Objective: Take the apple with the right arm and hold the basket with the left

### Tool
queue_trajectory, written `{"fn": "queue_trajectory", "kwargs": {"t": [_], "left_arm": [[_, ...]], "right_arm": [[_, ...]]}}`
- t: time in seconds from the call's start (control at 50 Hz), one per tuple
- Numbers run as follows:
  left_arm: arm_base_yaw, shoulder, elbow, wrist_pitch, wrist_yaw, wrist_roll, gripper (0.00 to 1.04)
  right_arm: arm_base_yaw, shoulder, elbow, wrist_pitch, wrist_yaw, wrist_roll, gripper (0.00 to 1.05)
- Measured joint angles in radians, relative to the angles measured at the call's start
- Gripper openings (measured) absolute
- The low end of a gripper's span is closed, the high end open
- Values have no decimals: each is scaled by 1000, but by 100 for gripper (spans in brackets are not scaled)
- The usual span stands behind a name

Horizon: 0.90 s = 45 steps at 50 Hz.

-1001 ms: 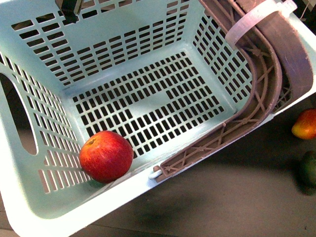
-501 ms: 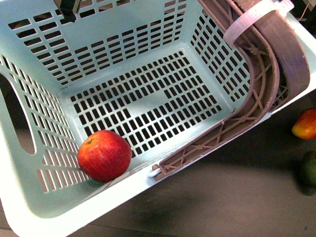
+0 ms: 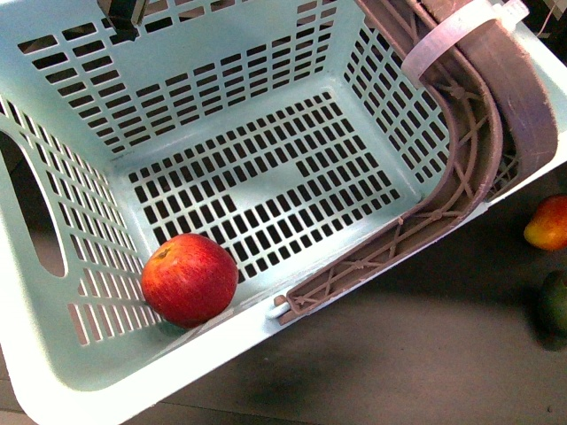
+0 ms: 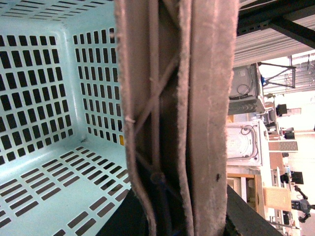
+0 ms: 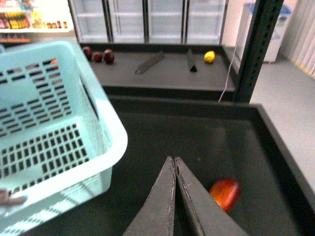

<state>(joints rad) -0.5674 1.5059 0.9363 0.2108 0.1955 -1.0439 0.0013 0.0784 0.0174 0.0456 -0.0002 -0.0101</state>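
Apple sits alone inside the basket, in the near left corner of the slotted floor, touching the near wall. It is round and glossy red, with faint yellowish streaks around the stem dimple.

I see the basket as pale turquoise plastic, its walls and floor pierced by rows of rectangular slots. An oval handhold is cut through the left wall. Two brown swing handles, ribbed with a lattice on the inner side, lie together along the right rim, bound by a white zip tie.

Outside the basket, on the dark worktop to its right, lie an orange-red-yellow fruit and, nearer me, a dark green fruit.

My right hand hangs over the worktop beside the basket, outside it. Its two dark fingers are pressed together with nothing between them.

The left wrist camera's view is crossed in the middle by the brown handles seen edge-on, with rough edges. I cannot tell how the left hand stands.
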Motion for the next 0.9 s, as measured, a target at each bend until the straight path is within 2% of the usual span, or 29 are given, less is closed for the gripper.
{"fn": "queue_trajectory", "kwargs": {"t": [0.28, 0.34, 0.661, 0.721, 0.761, 0.901], "left_arm": [[0, 0, 0, 0, -1, -2, 18], [0, 0, 0, 0, -1, 2, 18], [0, 0, 0, 0, -2, 0, 18], [0, 0, 0, 0, -2, 0, 18], [0, 0, 0, 0, -1, 0, 18], [0, 0, 0, 0, -1, 0, 18]], "right_arm": [[0, -71, 0, -44, 2, 0, 4], [0, -71, 0, -44, 1, 0, 15], [0, -72, 0, -44, 1, 0, 84], [0, -72, 0, -44, 1, 0, 94], [0, -72, 0, -44, 1, 2, 98], [0, -72, 0, -44, 1, 2, 96]]}}
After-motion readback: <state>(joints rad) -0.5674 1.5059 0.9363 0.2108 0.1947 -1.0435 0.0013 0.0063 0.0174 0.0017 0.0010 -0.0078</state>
